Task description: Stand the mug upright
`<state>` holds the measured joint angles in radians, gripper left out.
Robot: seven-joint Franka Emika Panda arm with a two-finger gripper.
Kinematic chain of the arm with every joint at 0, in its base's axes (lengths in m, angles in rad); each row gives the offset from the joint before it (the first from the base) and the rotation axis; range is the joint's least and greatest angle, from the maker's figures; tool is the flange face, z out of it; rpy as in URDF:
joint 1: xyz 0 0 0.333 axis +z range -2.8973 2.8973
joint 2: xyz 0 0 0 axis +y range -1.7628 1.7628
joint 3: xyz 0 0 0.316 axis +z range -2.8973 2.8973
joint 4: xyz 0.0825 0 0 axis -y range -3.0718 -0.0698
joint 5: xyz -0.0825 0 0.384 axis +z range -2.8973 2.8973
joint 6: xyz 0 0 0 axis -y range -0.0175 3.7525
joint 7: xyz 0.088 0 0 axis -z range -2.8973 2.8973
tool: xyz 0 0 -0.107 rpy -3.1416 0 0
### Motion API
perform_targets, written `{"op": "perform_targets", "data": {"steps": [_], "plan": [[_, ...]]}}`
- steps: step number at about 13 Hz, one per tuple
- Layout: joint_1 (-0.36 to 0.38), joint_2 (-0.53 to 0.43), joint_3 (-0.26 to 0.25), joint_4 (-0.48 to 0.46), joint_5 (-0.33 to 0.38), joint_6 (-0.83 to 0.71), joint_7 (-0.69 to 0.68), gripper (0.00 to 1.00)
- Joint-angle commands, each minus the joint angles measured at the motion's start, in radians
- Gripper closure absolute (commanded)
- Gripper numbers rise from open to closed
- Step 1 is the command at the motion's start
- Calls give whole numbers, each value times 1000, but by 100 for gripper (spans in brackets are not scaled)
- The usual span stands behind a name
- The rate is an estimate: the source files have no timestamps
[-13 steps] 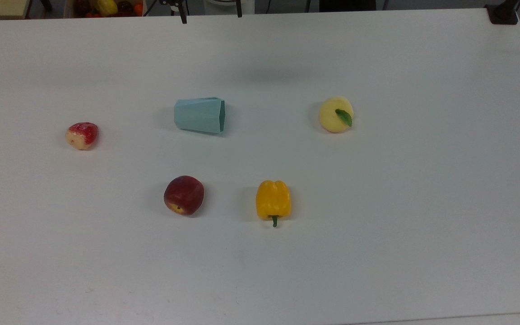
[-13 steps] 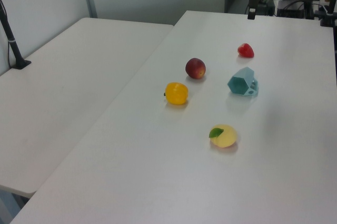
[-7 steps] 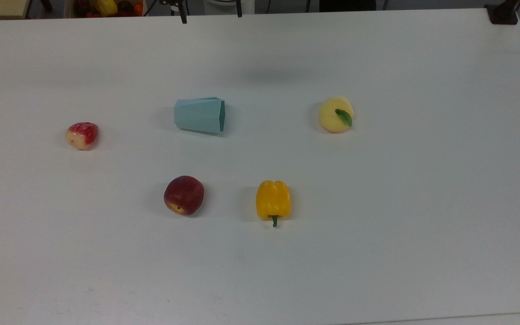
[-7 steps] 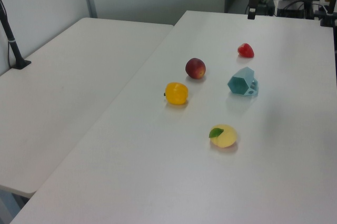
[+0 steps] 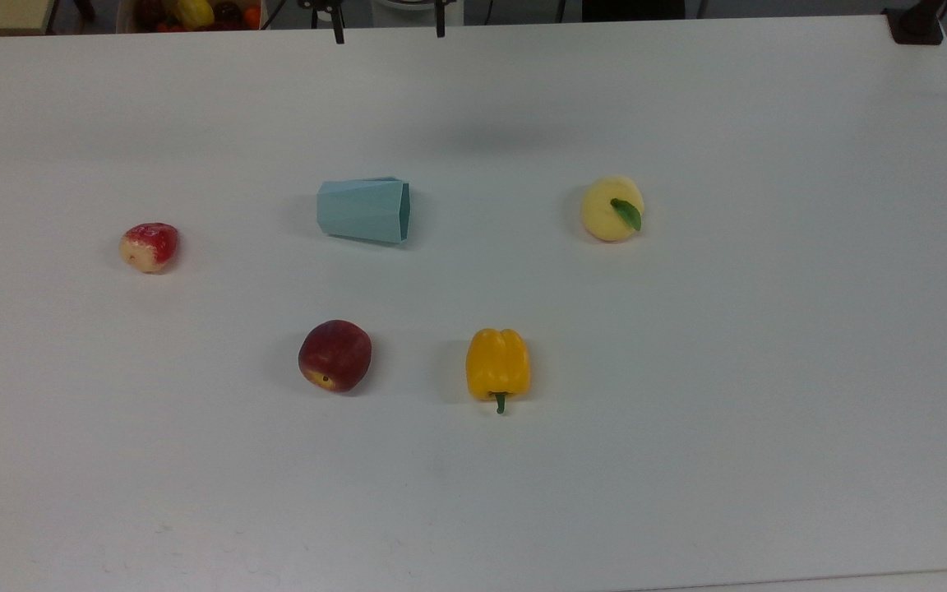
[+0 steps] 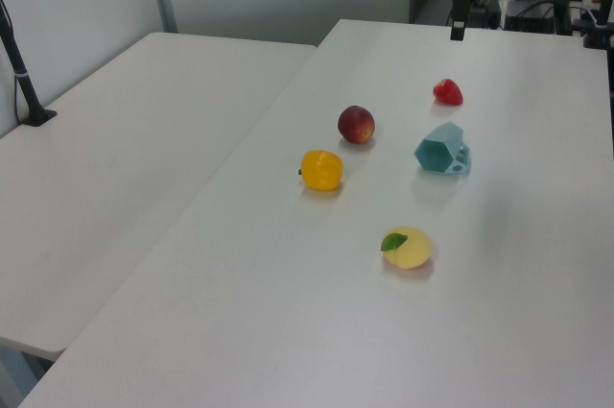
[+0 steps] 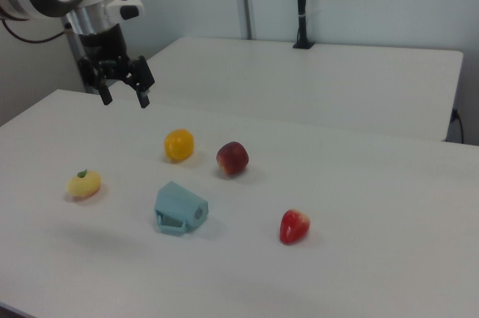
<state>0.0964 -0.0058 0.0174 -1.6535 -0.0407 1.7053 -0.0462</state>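
Observation:
The pale teal faceted mug lies on its side near the middle of the white table, its wide rim toward the top view's right. In the right view the mug shows its small handle toward the camera. In the left view the mug shows its hexagonal mouth. My gripper hangs open and empty above the table's far edge, well away from the mug; in the top view its fingertips poke in at the upper edge.
Around the mug lie a strawberry, a red peach, a yellow bell pepper and a yellow fruit with a leaf. A second table adjoins this one. A black clamp sits on a corner.
The gripper's fingertips have shifted slightly in the top view and left view. The mug and the fruits have not moved.

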Motion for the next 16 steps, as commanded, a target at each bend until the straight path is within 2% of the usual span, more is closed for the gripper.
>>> {"op": "perform_targets", "data": {"steps": [1,2,3,7,9,12,16], "plan": [[20,35,87,-14,-151,16,235,0],[29,53,111,-14,-198,17,332,0],[37,70,114,-14,-221,19,389,0],[97,179,133,-28,-390,82,630,0],[97,204,145,-45,-442,97,666,0],[98,231,150,-75,-469,109,695,2],[88,283,151,-117,-540,155,766,0]]}}
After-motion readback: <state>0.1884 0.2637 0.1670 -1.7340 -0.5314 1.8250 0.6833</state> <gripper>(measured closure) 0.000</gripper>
